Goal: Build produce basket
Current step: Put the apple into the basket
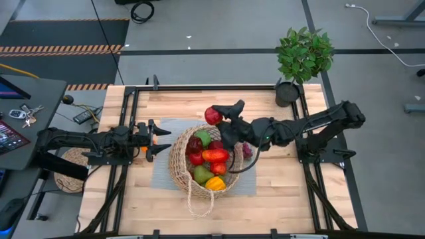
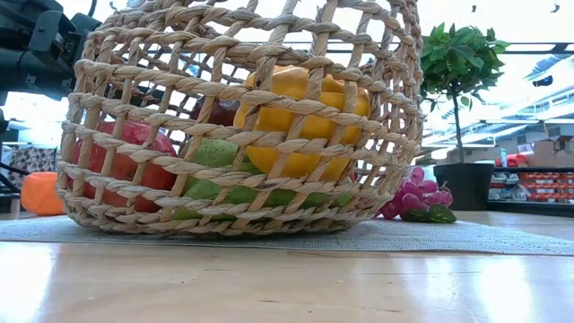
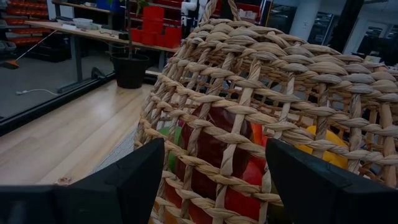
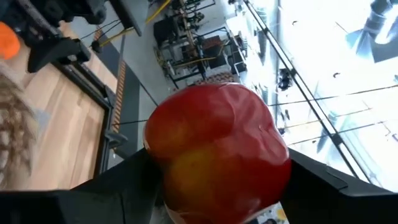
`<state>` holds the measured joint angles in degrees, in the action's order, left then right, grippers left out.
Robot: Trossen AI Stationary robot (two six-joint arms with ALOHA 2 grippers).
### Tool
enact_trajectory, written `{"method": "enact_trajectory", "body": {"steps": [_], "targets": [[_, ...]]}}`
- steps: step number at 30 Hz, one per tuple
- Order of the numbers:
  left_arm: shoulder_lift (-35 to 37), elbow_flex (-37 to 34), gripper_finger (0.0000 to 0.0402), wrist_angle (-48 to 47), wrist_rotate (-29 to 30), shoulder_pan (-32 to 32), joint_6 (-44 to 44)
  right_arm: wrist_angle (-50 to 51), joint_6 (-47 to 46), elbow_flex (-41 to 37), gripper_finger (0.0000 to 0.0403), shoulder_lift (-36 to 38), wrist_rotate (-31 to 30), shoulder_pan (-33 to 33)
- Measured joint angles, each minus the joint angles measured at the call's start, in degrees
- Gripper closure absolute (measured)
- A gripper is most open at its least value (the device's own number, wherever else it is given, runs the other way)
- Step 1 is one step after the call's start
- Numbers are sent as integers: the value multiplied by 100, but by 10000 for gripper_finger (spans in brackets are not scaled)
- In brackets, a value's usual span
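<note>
The woven basket (image 1: pixel 202 162) stands on a grey mat (image 1: pixel 166 179) at mid-table. It holds red, green, orange and yellow produce, and its wall fills the low view (image 2: pixel 242 117). My right gripper (image 1: pixel 218 115) is up over the basket's far rim, shut on a red apple (image 4: pixel 217 149). My left gripper (image 3: pixel 214 180) stands open and level just left of the basket's wall (image 3: pixel 261 93), with nothing between its fingers. Purple grapes (image 1: pixel 248 150) lie on the mat right of the basket. An orange piece (image 1: pixel 147 141) lies by the left gripper. My right gripper pinches the red apple between its two fingers, one finger (image 4: pixel 124 186) on each opposite side of the fruit (image 4: pixel 180 180). The fingers reach in level from the table's right. The apple (image 1: pixel 213 115) is lifted clear, above the basket's far rim.
A potted green plant (image 1: pixel 302 56) stands at the table's far right corner. The basket's thin looped handle (image 1: pixel 199 199) trails toward the near edge. Black frame rails run along the table's left and right sides. Bare wood lies near the front edge.
</note>
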<state>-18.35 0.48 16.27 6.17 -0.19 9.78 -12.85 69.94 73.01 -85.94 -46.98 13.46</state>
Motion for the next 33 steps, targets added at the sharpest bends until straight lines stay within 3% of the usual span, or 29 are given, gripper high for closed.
{"method": "enact_trajectory", "body": {"steps": [6, 13, 22, 26, 29, 33], "targets": [[0, 0, 115, -2, 1, -1, 0, -79, -373, 1, 126, -42, 92, -57], [-2, 1, 115, -2, 0, -2, 0, 162, -3486, 2, 126, -25, 894, -29], [0, 0, 115, 3, 1, -2, 0, 622, -7578, 4, 126, 162, 4185, -285], [0, -1, 115, 4, 0, -1, -1, 665, -8849, 4, 126, 163, 5304, -522], [0, 1, 115, 2, 2, 0, 0, 789, -8898, 4, 126, 165, 5389, -534], [0, -1, 115, 2, 1, -1, 2, 1217, -8587, 4, 126, 165, 4902, -358]]}}
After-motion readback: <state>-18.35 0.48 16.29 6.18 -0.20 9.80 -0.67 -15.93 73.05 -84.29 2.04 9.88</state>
